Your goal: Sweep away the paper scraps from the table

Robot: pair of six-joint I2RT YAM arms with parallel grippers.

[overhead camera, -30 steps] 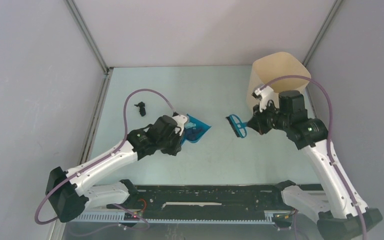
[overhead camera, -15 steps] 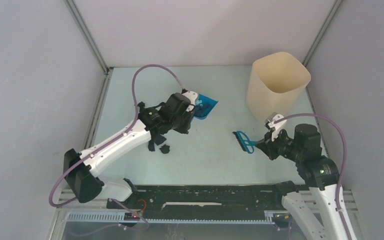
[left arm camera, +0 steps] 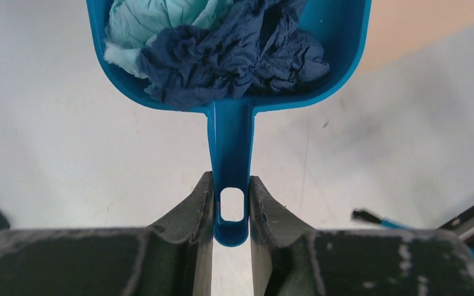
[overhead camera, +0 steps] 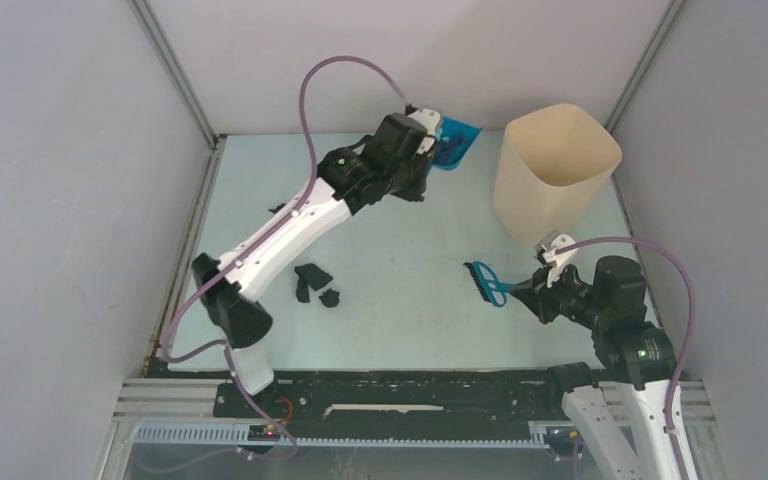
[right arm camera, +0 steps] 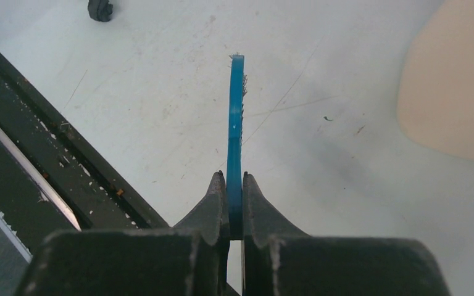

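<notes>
Paper scraps (left arm camera: pixel 234 52), crumpled navy, mint, left claw (left arm camera: pixel 231 188) gripping dustpan (left arm camera: pixel 230 132), right claw (right arm camera: pixel 235 185) gripping brush (right arm camera: pixel 237 105)

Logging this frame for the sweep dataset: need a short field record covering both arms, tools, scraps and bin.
left gripper: shut on the handle of the blue plastic dustpan
dustpan load: crumpled navy and light blue paper scraps
dustpan position: far side of the table, left of the bin in the top view
right gripper: shut on the small blue hand brush
left on table: dark paper scraps on the pale mint-green table
bin: tall beige bin, upright, far right
</notes>
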